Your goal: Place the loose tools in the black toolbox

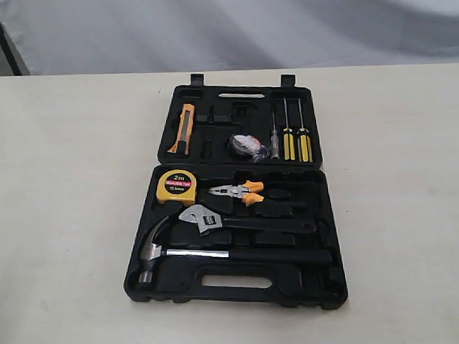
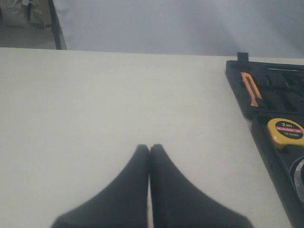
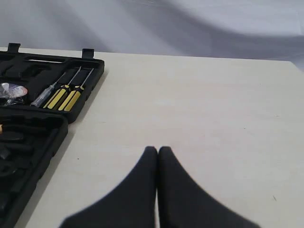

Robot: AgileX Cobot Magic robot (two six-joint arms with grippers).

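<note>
On surface [image 1: 61,188], exterior view: black toolbox [image 1: 243,283] open; hammer [image 1: 195,253] and wrench [image 1: 217,220] seated in handle half, tape roll [image 1: 246,145] in lid half. Left wrist view: left claw [image 2: 150,147] tips pressed together, empty (toolbox off to side). Right wrist view: right claw [image 3: 157,149] likewise together, gripping nothing.

The robot's body shows as the left gripper [image 2: 150,147] and the right gripper [image 3: 157,149], each seen by its own wrist camera as a pair of matte black fingers [image 2: 126,190]. Each finger is broad at the base and sweeps in a smooth concave curve to a narrow rounded tip, so that a pair forms a flared, pointed wedge split by a thin straight seam. Their surfaces look plain, dull and slightly soft in focus.
</note>
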